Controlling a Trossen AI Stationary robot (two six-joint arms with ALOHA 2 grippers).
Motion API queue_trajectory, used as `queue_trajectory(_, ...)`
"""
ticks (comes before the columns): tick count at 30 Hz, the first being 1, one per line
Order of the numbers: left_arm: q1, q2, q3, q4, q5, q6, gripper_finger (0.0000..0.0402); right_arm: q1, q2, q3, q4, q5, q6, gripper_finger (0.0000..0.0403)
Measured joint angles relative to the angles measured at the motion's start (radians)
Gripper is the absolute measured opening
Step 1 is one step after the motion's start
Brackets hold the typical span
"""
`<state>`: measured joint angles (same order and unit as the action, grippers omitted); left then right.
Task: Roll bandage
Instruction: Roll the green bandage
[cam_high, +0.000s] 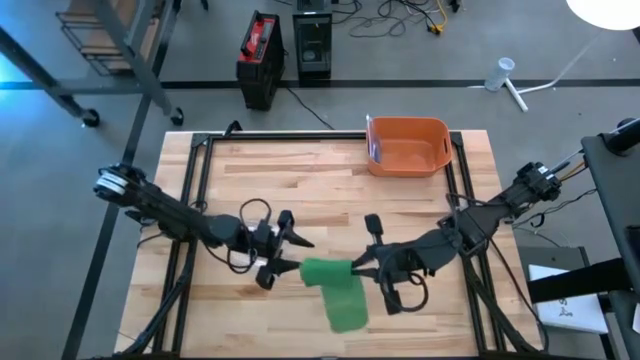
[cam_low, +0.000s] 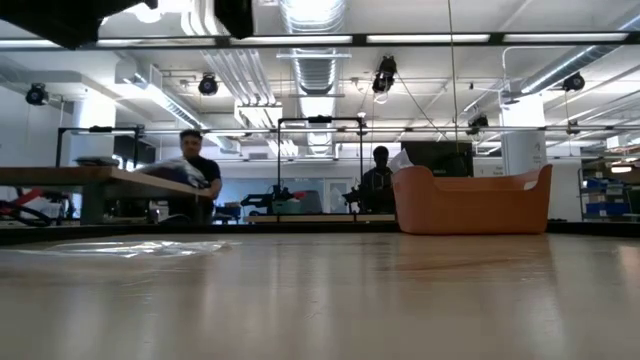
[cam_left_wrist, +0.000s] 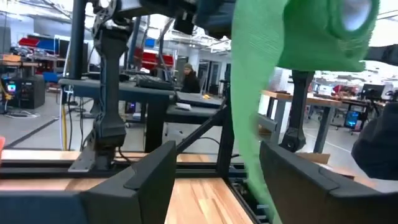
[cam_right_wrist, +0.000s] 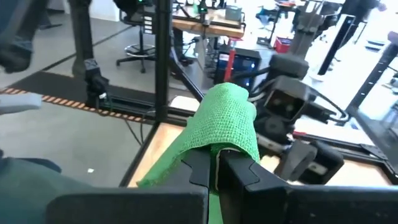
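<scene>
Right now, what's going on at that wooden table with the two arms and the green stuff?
The right gripper is shut on a green woven bandage, holding it up over the wooden table. The left gripper is open beside the rolled end, with loose bandage hanging beyond its fingertips. An orange plastic bin sits at the far edge, untouched.

The bandage (cam_high: 335, 290) is bright green with a woven texture, the bin (cam_high: 408, 146) orange, the tabletop (cam_high: 300, 180) pale striped wood, both hands black.

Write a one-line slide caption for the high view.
Over the wooden table, the right gripper pinches the green bandage while the left gripper waits open beside its roll.
</scene>
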<state>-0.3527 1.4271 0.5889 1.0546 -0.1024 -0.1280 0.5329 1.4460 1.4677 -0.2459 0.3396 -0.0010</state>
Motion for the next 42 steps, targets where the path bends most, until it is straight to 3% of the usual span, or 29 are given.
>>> queue_trajectory(8,0.000,0.123,0.158,-0.036,-0.002,0.063,0.0252,-0.010,0.000,0.000,-0.028,0.002,-0.005,0.0003)
queue_trajectory(18,-0.004,0.025,0.221,-0.364,-0.184,0.128,0.0258,-0.007,-0.003,0.000,-0.071,-0.001,0.001,0.0003)
queue_trajectory(21,-0.004,0.006,0.222,-0.336,-0.167,0.146,0.0253,-0.007,-0.006,0.000,-0.068,-0.003,-0.010,0.0003)
queue_trajectory(24,-0.004,0.009,0.230,-0.299,-0.082,0.170,0.0242,-0.008,-0.006,0.000,-0.067,-0.003,-0.026,0.0003)
queue_trajectory(29,-0.004,0.086,0.311,-0.324,-0.020,0.213,0.0205,-0.010,-0.006,0.000,-0.032,-0.007,-0.037,0.0003)
queue_trajectory(34,-0.004,0.148,0.397,-0.359,-0.125,0.262,0.0111,-0.010,-0.006,0.000,-0.015,-0.082,-0.017,0.0003)
queue_trajectory(38,-0.004,0.111,0.416,-0.396,-0.161,0.317,0.0015,0.000,-0.006,0.000,-0.058,-0.120,0.020,0.0003)
queue_trajectory(42,-0.007,0.009,0.414,-0.460,-0.197,0.374,0.0007,0.018,-0.006,-0.002,-0.113,-0.132,0.027,0.0003)
